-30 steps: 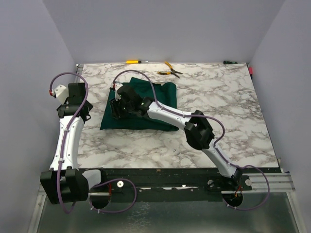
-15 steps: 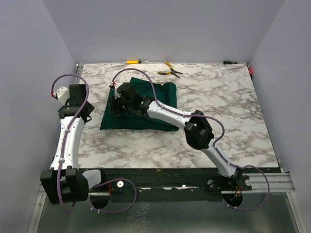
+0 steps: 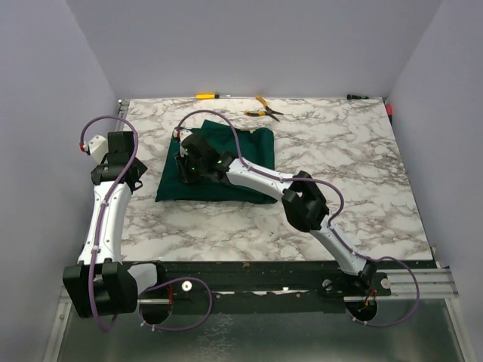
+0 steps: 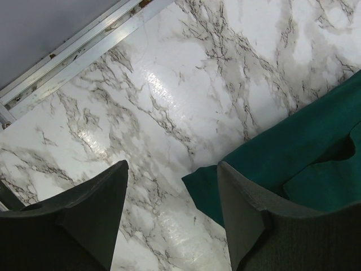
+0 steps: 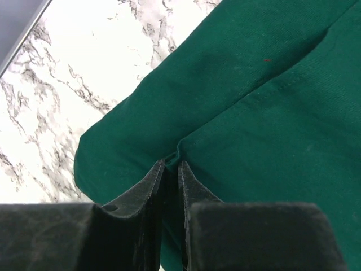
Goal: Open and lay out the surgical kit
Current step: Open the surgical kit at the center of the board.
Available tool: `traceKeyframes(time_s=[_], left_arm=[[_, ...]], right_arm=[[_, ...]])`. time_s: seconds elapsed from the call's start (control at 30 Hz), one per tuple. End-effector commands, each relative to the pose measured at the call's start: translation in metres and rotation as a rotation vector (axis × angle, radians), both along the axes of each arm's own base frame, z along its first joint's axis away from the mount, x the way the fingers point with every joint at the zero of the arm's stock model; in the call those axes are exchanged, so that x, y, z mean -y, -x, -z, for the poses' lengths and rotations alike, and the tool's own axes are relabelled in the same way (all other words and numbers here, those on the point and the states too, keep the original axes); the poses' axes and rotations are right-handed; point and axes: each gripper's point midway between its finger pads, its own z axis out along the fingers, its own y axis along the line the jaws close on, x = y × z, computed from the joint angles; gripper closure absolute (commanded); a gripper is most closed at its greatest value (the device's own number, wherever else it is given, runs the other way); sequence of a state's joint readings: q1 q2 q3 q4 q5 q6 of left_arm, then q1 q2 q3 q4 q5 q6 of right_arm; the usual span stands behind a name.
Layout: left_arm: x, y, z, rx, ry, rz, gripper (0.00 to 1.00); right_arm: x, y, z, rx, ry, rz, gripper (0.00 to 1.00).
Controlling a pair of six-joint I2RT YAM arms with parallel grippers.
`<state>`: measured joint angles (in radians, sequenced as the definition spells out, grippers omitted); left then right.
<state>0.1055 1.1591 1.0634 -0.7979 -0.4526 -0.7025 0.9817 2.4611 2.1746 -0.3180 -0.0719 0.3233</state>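
Observation:
The surgical kit is a folded dark green cloth wrap (image 3: pixel 253 143) lying on the marble table, left of centre. Its contents are hidden inside. My right gripper (image 3: pixel 186 167) reaches over the wrap's left part. In the right wrist view, the right gripper (image 5: pixel 171 164) is shut on a raised fold of the green cloth (image 5: pixel 254 101) near the wrap's rounded corner. My left gripper (image 3: pixel 121 172) hovers left of the wrap. It stands open (image 4: pixel 172 166) over bare marble, and a corner of the cloth (image 4: pixel 293 152) lies beside its right finger.
A yellow-handled screwdriver (image 3: pixel 207 96) and yellow-handled pliers (image 3: pixel 264 110) lie along the table's far edge. A metal rail (image 4: pixel 73 53) borders the table's left side below the wall. Grey walls enclose the left, right and back.
The right gripper's jaws have closed from partly open onto a fold of the green cloth. The left arm has barely moved.

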Motion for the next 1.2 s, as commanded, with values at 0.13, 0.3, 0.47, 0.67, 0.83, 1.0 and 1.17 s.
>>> traceKeyframes(time_s=[0.13,0.3,0.47,0.67,0.83,1.0,1.17], left_arm=[[0.005,-0.002,0.002,0.019,0.028,0.024,0.34],[0.018,-0.013,0.004,0.037,0.077,0.093,0.34],[0.038,-0.030,0.016,0.052,0.155,0.204,0.34],[0.058,-0.052,0.029,0.009,0.228,0.337,0.34],[0.060,-0.064,0.039,-0.026,0.253,0.352,0.35],[0.058,-0.073,0.051,-0.065,0.254,0.349,0.36],[0.053,-0.083,0.058,-0.095,0.241,0.341,0.36]], right_arm=[[0.011,-0.012,-0.064,0.074,-0.063,0.082,0.99],[0.047,-0.027,-0.092,0.166,0.022,0.213,0.99],[0.135,-0.042,-0.106,0.217,0.170,0.414,0.99],[0.284,-0.044,-0.104,0.215,0.327,0.666,1.00],[0.423,-0.032,-0.074,0.175,0.463,0.930,0.99],[0.544,-0.005,-0.024,0.077,0.600,1.200,0.99],[0.617,0.025,-0.006,-0.120,0.690,1.514,0.73]])
